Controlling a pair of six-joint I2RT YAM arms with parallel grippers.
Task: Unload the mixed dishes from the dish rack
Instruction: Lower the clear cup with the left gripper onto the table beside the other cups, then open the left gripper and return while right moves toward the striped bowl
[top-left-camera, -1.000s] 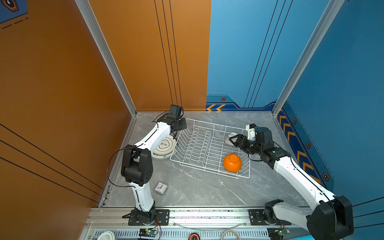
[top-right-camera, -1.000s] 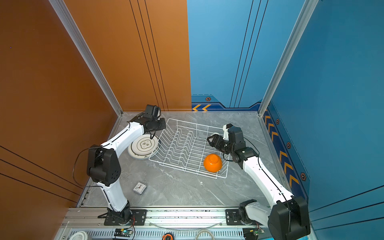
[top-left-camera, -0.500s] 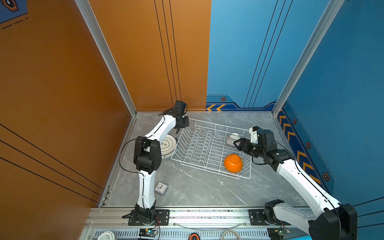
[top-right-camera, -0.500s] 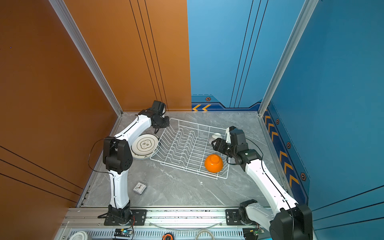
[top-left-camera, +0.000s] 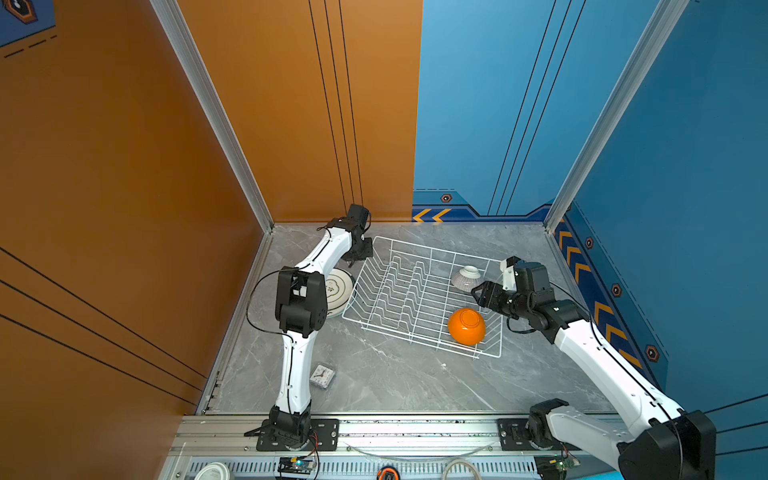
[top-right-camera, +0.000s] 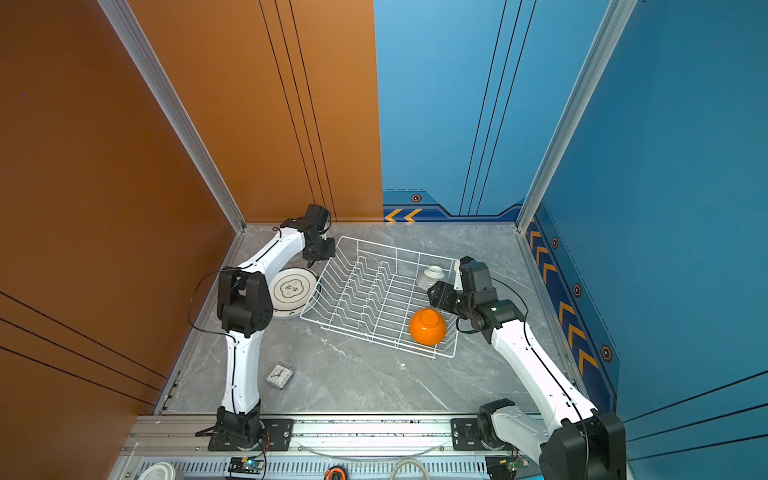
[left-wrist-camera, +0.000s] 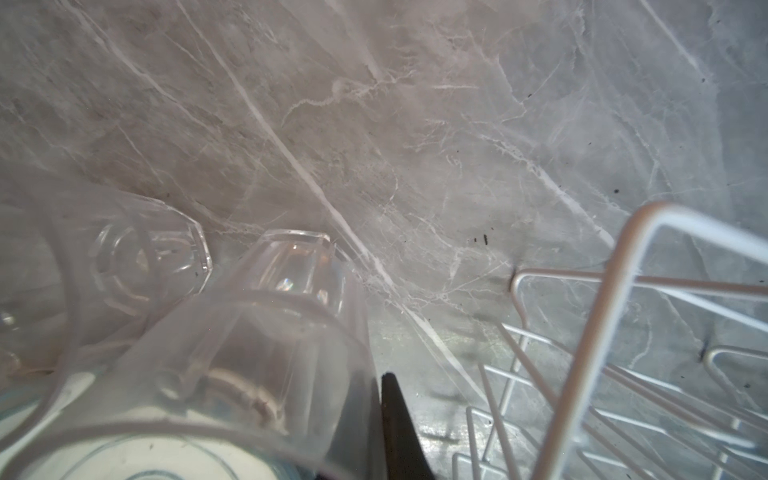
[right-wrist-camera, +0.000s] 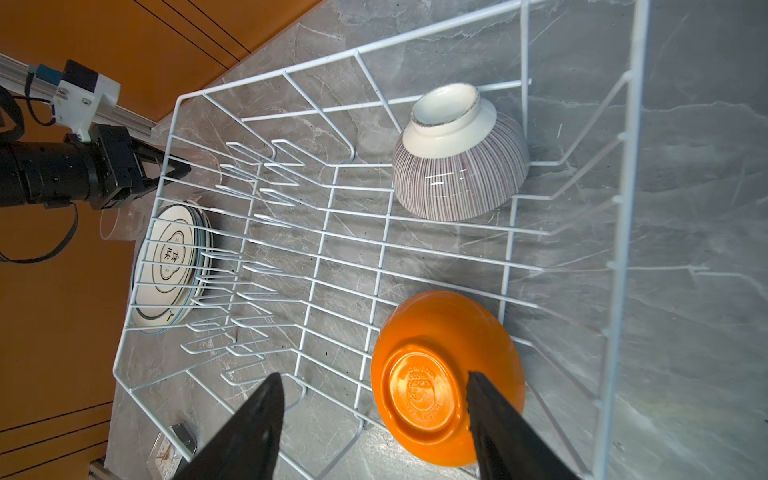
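we see the glossy orange bowl (right-wrist-camera: 446, 374) upside down in a corner of the white wire dish rack (top-left-camera: 409, 291), right fingers (right-wrist-camera: 249, 428) spread open just above it. left fingers (left-wrist-camera: 397, 419) closed on a clear faceted glass tumbler (left-wrist-camera: 249, 332), tilted over the grey marble bench (left-wrist-camera: 415, 124) beside the rack.

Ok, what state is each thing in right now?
dish rack, holds two bowls
orange bowl, upside down in rack
ribbed bowl, upside down in rack
plates, stacked on table beside rack
clear tumbler, gripped, mouth up
second tumbler, standing on table
left gripper, shut on clear tumbler
right gripper, open, empty
clock, face up on table
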